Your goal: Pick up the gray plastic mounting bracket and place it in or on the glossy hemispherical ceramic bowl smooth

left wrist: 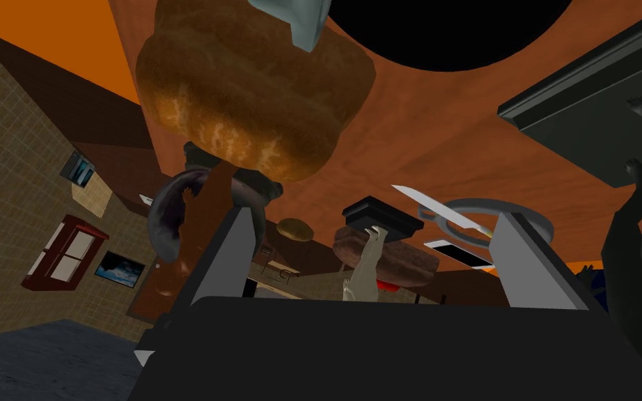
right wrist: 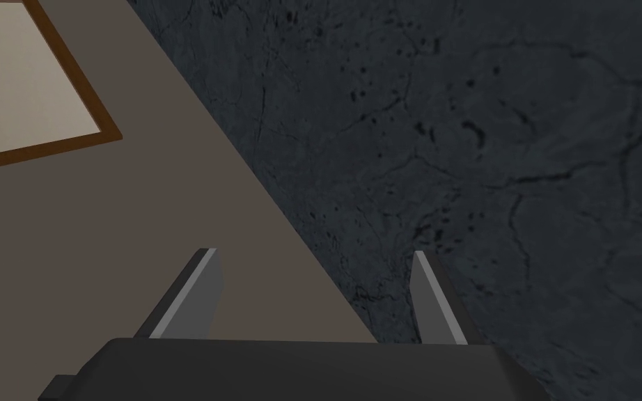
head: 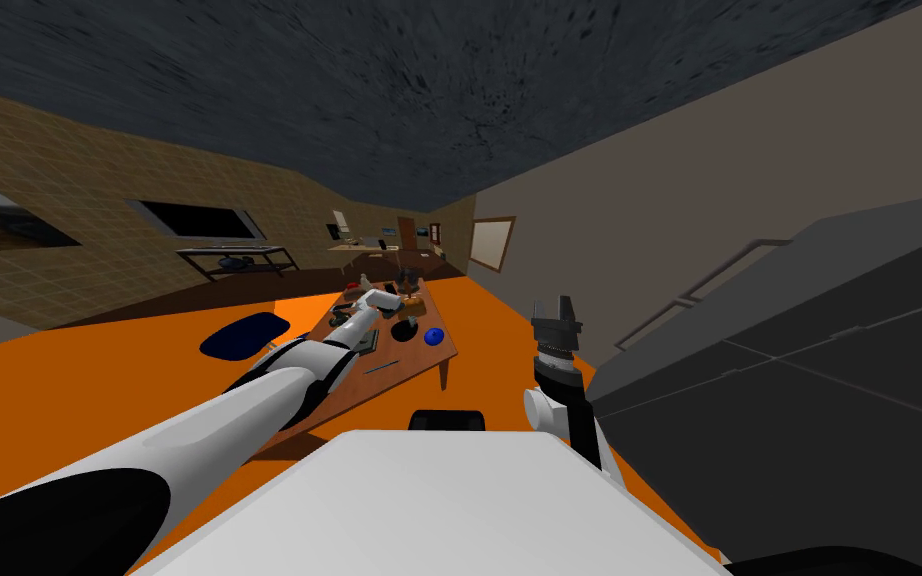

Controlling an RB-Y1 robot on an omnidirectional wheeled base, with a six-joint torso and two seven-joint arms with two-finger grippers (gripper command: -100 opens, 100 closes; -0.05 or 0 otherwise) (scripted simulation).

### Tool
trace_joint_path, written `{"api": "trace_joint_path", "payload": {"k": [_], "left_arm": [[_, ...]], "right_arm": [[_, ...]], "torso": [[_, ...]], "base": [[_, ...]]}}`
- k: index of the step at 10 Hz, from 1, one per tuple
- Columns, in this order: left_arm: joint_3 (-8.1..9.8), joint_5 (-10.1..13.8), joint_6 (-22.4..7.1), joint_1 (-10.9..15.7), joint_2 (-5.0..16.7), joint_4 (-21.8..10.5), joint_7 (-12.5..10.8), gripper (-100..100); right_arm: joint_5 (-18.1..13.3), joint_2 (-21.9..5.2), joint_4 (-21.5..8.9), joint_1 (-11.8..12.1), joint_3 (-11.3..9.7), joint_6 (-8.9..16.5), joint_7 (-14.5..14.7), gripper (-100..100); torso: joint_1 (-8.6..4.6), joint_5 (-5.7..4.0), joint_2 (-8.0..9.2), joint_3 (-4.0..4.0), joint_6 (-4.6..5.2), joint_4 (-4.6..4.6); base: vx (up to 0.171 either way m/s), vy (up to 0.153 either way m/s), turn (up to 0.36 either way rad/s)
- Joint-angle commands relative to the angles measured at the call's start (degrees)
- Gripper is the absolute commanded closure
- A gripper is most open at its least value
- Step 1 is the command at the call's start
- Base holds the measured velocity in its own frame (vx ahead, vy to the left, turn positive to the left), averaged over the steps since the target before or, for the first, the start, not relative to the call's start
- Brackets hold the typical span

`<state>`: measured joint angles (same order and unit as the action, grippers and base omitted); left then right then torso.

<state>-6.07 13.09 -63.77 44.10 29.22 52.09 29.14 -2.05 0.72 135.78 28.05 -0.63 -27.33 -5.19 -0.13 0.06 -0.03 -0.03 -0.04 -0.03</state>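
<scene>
LEFT ARM OVER THE TABLE: Our left gripper (left wrist: 374, 212) hangs above a brown wooden table (head: 419, 365), its two blades spread wide and gripping nothing. A pale grey angular piece (left wrist: 297, 21), which we take for the mounting bracket, lies against a large golden-brown bun (left wrist: 250, 90), just beside a black round bowl (left wrist: 445, 28) and apart from the blades. Farther off, between the blades, we see a pale animal figurine (left wrist: 365, 271) on a dark block, a knife (left wrist: 431, 207) lying across a grey ring (left wrist: 476, 202), and a white phone (left wrist: 459, 254). Our right gripper (head: 552, 302) is raised to the table's right, blades parted and empty.
</scene>
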Motion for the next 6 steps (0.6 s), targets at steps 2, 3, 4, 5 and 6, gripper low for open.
{"api": "trace_joint_path", "payload": {"k": [2, 3, 4, 5, 6], "left_arm": [[0.00, -0.01, 0.02, -0.01, -0.01, 0.00, -0.01, 0], [0.00, -0.01, 0.01, -0.01, -0.01, 0.00, -0.01, 0], [0.00, -0.01, 0.01, -0.01, -0.01, 0.00, -0.01, 0], [0.00, -0.01, 0.01, -0.01, -0.01, 0.00, -0.01, 0], [0.00, -0.01, 0.01, -0.01, -0.01, 0.00, -0.01, 0]], "right_arm": [[0.00, 0.00, 0.00, 0.00, 0.00, 0.00, 0.00, 0], [0.00, 0.00, 0.00, 0.00, 0.00, 0.00, 0.00, 0], [0.00, 0.00, 0.00, 0.00, 0.00, 0.00, 0.00, 0], [0.00, 0.00, 0.00, 0.00, 0.00, 0.00, 0.00, 0], [0.00, 0.00, 0.00, 0.00, 0.00, 0.00, 0.00, 0]], "torso": [[0.01, 0.00, -0.03, -0.02, 0.00, -0.01], [0.01, 0.00, -0.04, -0.02, 0.00, -0.01], [0.01, 0.00, -0.04, -0.03, 0.00, -0.01], [0.01, 0.00, -0.04, -0.03, 0.00, -0.01], [0.01, 0.00, -0.05, -0.03, 0.00, -0.01]], "base": [[0.000, 0.000, 0.000], [0.000, 0.000, 0.000], [0.000, 0.000, 0.000], [0.000, 0.000, 0.000], [0.000, 0.000, 0.000]]}}
